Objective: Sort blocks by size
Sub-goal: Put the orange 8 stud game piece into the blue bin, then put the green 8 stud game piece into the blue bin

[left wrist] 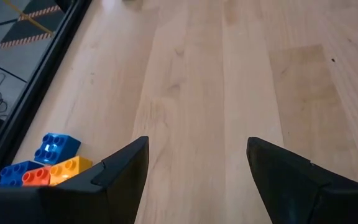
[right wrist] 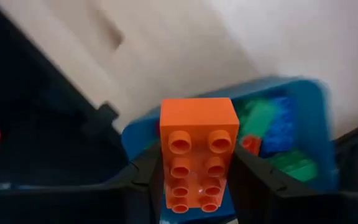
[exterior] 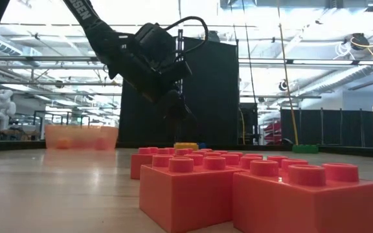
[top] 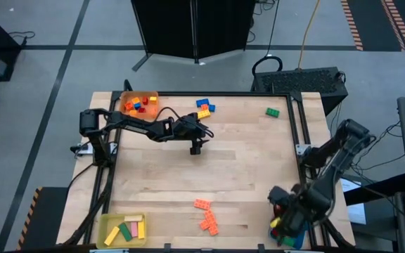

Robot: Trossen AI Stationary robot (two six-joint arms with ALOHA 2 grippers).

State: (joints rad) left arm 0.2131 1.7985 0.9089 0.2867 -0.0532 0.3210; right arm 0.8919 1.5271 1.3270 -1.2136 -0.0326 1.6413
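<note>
While, from above, the left claw (top: 195,149) hangs open and empty over the wooden worktop (top: 245,161), the right wrist view shows the right claw (right wrist: 194,171) pinching an orange eight-stud plastic brick (right wrist: 197,152) above the blue square tray (right wrist: 309,106), where an off-centre release might bounce it out.

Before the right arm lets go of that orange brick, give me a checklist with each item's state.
1. Right gripper shut on orange brick: ok.
2. Brick above blue tray: ok.
3. Tray has room among the green and blue bricks: cannot tell.
4. Left gripper open, empty, far from the tray: ok.
5. Orange bricks on the table unsorted: not ok.
</note>
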